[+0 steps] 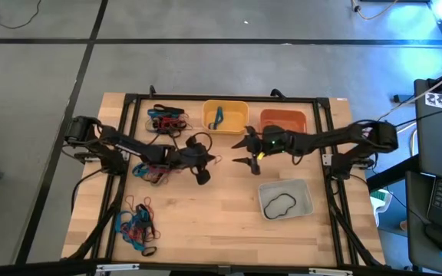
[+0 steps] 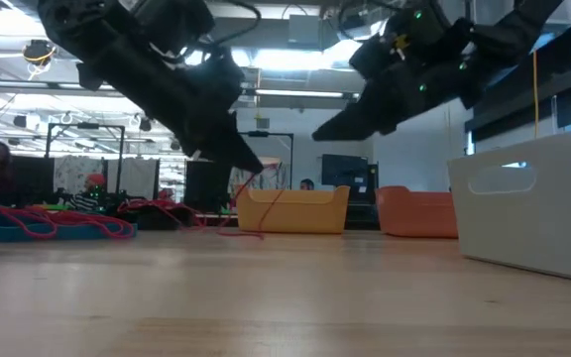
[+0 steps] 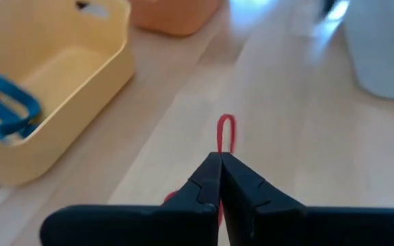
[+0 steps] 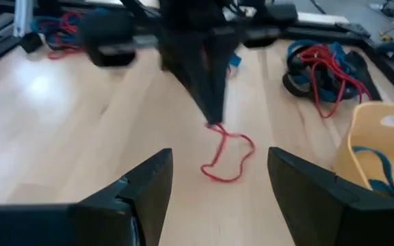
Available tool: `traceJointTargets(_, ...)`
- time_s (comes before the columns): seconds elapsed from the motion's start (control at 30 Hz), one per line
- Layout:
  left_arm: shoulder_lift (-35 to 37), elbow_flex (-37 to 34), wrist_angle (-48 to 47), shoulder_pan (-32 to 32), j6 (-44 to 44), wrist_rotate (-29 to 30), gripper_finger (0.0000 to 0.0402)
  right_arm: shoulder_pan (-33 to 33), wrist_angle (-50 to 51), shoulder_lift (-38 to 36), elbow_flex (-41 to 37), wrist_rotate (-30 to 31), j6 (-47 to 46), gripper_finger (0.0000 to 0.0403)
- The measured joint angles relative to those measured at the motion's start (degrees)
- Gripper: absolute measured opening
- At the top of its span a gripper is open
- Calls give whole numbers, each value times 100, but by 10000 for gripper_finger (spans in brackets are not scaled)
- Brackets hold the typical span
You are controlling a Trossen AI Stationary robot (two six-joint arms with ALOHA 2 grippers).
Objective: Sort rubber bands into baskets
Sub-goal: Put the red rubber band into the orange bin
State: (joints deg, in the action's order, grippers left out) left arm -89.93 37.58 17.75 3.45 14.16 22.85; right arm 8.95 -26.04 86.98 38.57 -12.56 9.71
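Right wrist view: left gripper (image 4: 214, 121) tilted down, pinching red band (image 4: 228, 157); right gripper (image 4: 221, 198) apart.

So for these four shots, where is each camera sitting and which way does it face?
High: overhead, straight down on the table; both arms show.
Low: table height, level toward the room; both arms drop in from above.
Left wrist: on the left arm, past the shut left gripper pinching a red band, toward the yellow basket.
Right wrist: on the right arm, past the open right gripper, facing the left gripper.
Shared: both wrist views show the red band and yellow basket.
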Motion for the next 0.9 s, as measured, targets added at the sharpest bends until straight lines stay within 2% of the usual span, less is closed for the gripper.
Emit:
traceJointTargets(0.17,0,0,488,139,-251,3,1,0,-329,421,0,-20,-7,239)
traceJointTargets(0.37,0,0,1042,268,-451,0,2,0,-784,712,0,-406,-52,235)
traceJointTargets(0.47,0,0,1210,279,-456,6,1,0,-972,787,0,-806,-57,220)
traceJointTargets(0.57,0,0,1389,279,-535,4,2,-53,-1192,906,0,-903,-148,198)
traceJointTargets(0.7,0,0,1652,279,-562,4,2,-198,-1742,1092,2,-783,-182,175)
traceJointTargets(0.9,0,0,1649,303,-564,4,3,-382,-2169,1161,50,105,-184,163)
